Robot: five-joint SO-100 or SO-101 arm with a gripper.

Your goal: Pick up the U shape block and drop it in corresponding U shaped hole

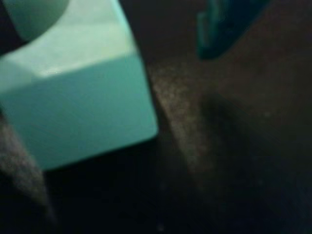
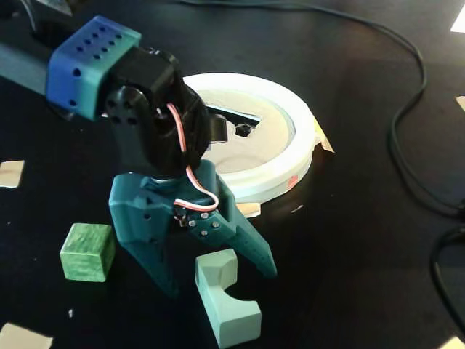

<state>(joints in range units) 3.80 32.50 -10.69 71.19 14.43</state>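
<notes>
Found the U shape block (image 2: 227, 304) lying flat on the black table (image 2: 349, 240), at the near middle of the fixed view, well apart from the white-rimmed cardboard disc (image 2: 294, 156) farther back. Lay with its long axis running near to far and its half-round notch opening to the right. Saw the teal gripper (image 2: 218, 280) spread wide above the block's far end, one finger (image 2: 160, 273) to the left and the other to the right, grasping nothing; could not tell whether either tip touched the block. In the wrist view, filled the left half with the pale mint block (image 1: 78, 107), blurred and very close, notch at the top, with one teal finger (image 1: 224, 27) at the upper right clear of it. Judged the block stiff, light and smooth-faced, most likely painted wood or printed plastic, so unlikely to crush but liable to slip or swing if pinched off-centre. Judged the best hold to be across the thin middle, on the flat back face and inside the notch. Noted a darker green cube (image 2: 87, 252) to the left, near but apart. Made out the U shaped hole (image 2: 231, 116) only partly, behind the arm's black motor housing (image 2: 156, 116).
</notes>
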